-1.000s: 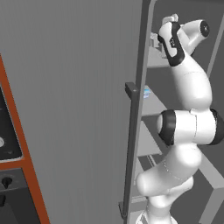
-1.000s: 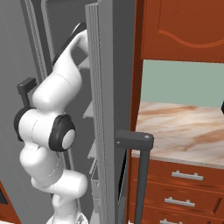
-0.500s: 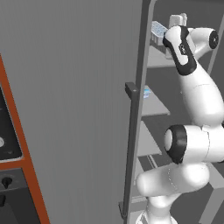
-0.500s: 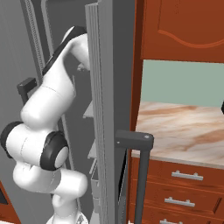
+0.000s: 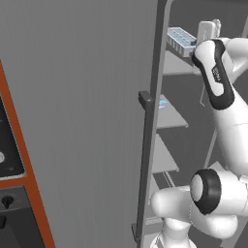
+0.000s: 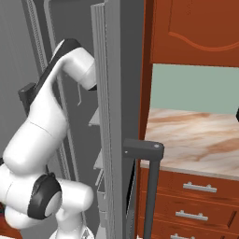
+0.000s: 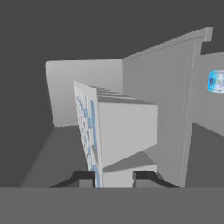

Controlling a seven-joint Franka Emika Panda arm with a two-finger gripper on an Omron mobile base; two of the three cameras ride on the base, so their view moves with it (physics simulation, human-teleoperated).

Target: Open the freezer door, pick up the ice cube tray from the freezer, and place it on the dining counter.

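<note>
Fingers [image 7: 94, 176] closed on the end of the ice cube tray [image 5: 181, 40], one dark tip on each side of its rim. Tray held up beside the top shelf [image 5: 180, 65] inside the open freezer [image 5: 193, 121]; freezer door [image 5: 87, 121] swung wide.

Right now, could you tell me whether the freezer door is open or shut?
Open: the freezer door stands swung out, exposing shelves and the ice cube tray.

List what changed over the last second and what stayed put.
The arm sank at the elbow, drawing the gripper back with the ice cube tray, which now hangs above its shelf. The grip stayed shut on the tray; the freezer door stayed open, and the small blue item stayed on the lower shelf.
</note>
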